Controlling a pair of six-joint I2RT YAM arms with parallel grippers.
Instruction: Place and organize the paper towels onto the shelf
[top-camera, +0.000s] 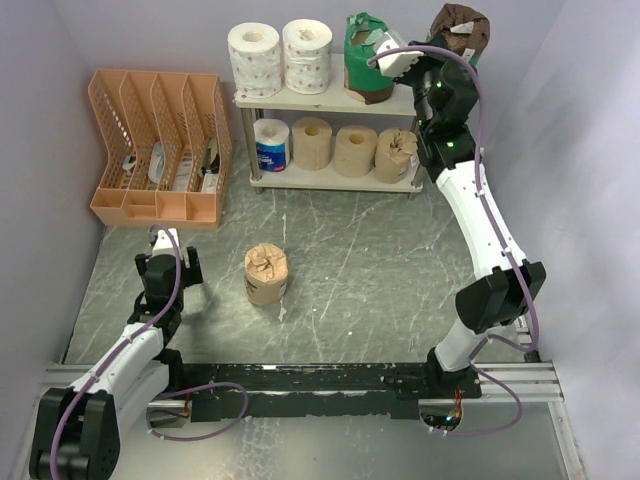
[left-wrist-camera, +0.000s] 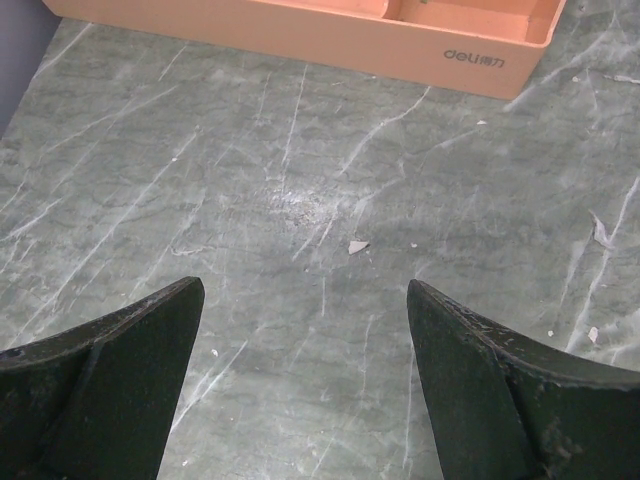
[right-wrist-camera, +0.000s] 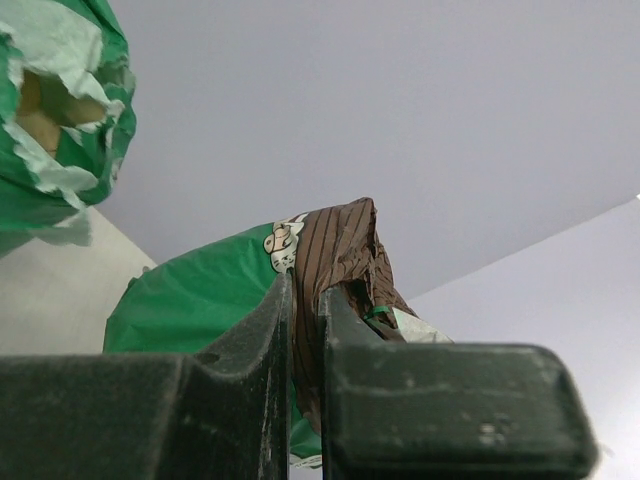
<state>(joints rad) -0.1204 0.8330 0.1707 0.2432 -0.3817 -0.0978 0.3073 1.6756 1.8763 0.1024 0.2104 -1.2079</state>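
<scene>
The shelf (top-camera: 322, 101) stands at the back. Its top board carries two white patterned paper towels (top-camera: 254, 57) and a green wrapped one (top-camera: 366, 68). On the lower board stand a blue-and-white roll (top-camera: 271, 146), two tan rolls (top-camera: 311, 143) and a brown-paper wrapped one (top-camera: 396, 155). Another brown-paper roll (top-camera: 266, 275) stands alone on the table. My right gripper (top-camera: 450, 45) (right-wrist-camera: 305, 290) is raised beside the shelf's top right corner. It is shut on the dark striped wrapper of a green roll (top-camera: 462, 28) (right-wrist-camera: 200, 300). My left gripper (top-camera: 168, 238) (left-wrist-camera: 305, 290) hovers open over bare table.
An orange slotted file organizer (top-camera: 160, 150) (left-wrist-camera: 300, 30) stands at the back left, just ahead of my left gripper, with small items in its slots. Purple walls close in both sides. The green roll on the shelf (right-wrist-camera: 60, 100) shows at the right wrist view's upper left.
</scene>
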